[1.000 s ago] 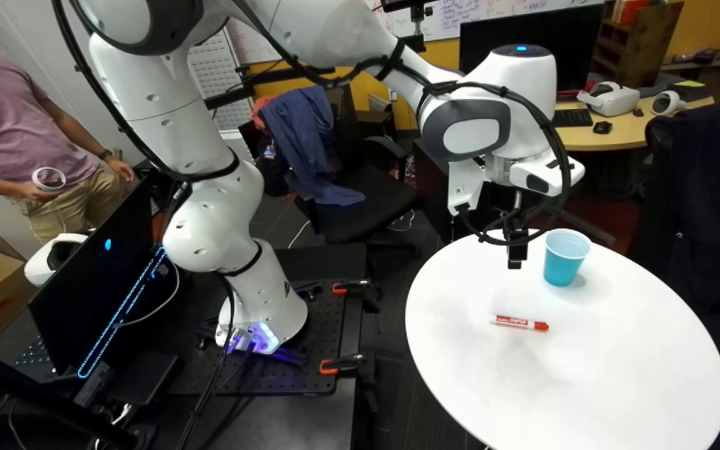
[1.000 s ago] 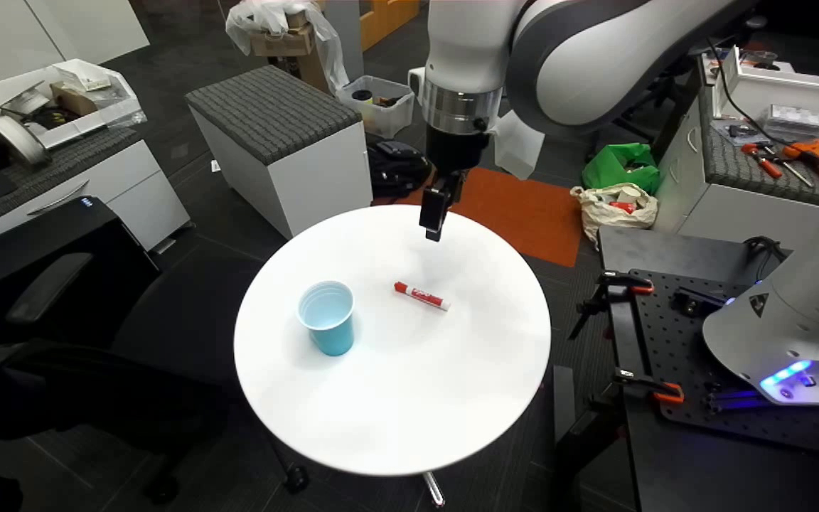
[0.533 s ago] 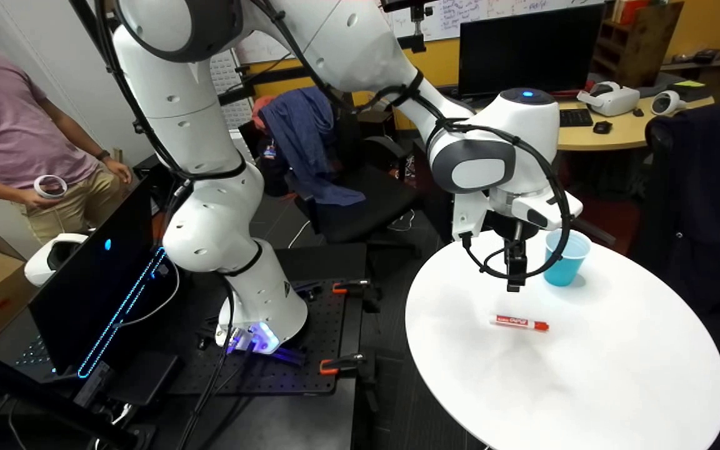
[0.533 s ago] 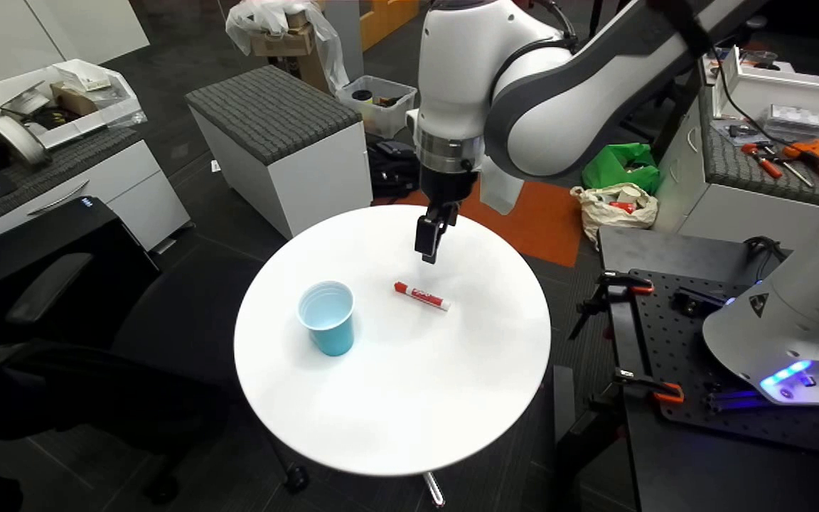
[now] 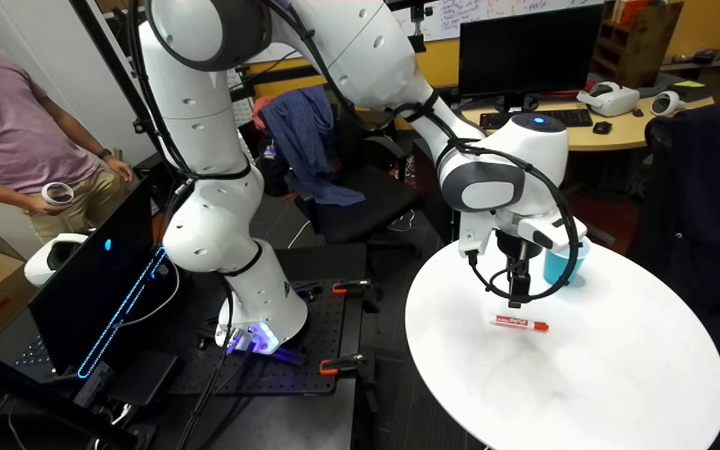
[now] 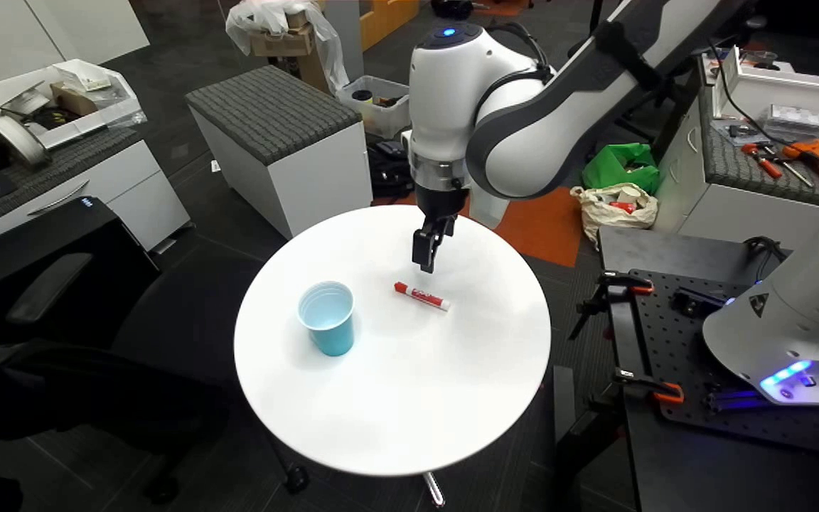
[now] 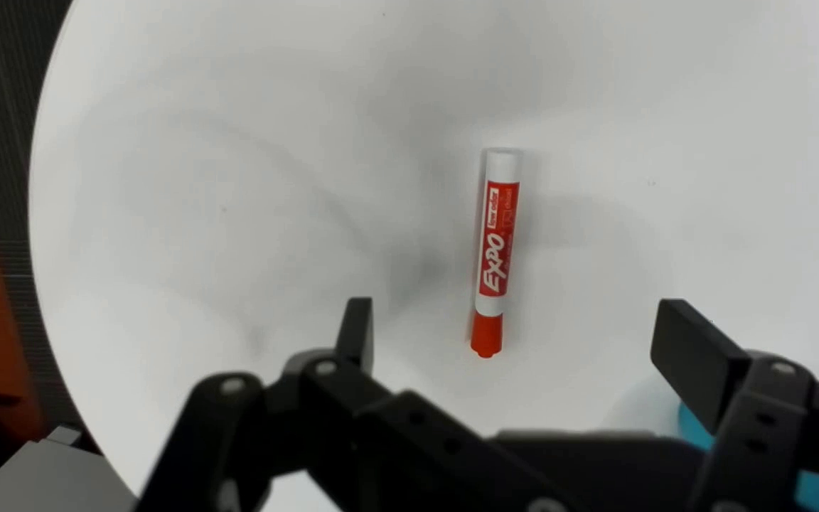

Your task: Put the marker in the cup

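The red and white marker (image 5: 518, 322) lies flat on the table in both exterior views (image 6: 421, 296). In the wrist view the marker (image 7: 498, 242) points its red cap toward the gripper. The light-blue cup (image 6: 331, 323) stands upright on the table, apart from the marker. In an exterior view the cup (image 5: 555, 265) is partly hidden behind the wrist and its cable. In the wrist view a finger covers part of the cup (image 7: 694, 428). My gripper (image 7: 515, 316) is open and empty, with its fingers wide apart. It hangs above the table near the marker (image 5: 515, 302), not touching it.
The round white table (image 6: 409, 419) bears the cup and marker. A loose cable loop (image 5: 563, 284) hangs round the wrist. A dark chair (image 6: 168, 320) stands close to the table's edge. A person (image 5: 29, 131) stands behind the robot's base.
The arm has come down steadily, bringing the gripper lower and closer to the marker. The marker and the cup have not moved.
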Action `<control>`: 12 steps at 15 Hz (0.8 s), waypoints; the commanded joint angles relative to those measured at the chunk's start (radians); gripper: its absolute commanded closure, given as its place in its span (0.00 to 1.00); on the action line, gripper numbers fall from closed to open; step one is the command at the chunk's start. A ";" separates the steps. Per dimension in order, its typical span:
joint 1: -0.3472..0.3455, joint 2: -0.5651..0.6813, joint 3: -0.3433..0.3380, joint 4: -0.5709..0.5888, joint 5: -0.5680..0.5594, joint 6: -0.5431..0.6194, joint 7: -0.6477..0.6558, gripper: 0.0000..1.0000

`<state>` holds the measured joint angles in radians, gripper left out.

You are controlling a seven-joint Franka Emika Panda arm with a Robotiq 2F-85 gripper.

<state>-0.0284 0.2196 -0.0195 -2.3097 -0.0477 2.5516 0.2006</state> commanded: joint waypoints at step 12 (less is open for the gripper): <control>0.011 0.106 -0.022 0.078 0.005 0.017 -0.022 0.00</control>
<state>-0.0243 0.2865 -0.0277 -2.2606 -0.0475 2.5527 0.1992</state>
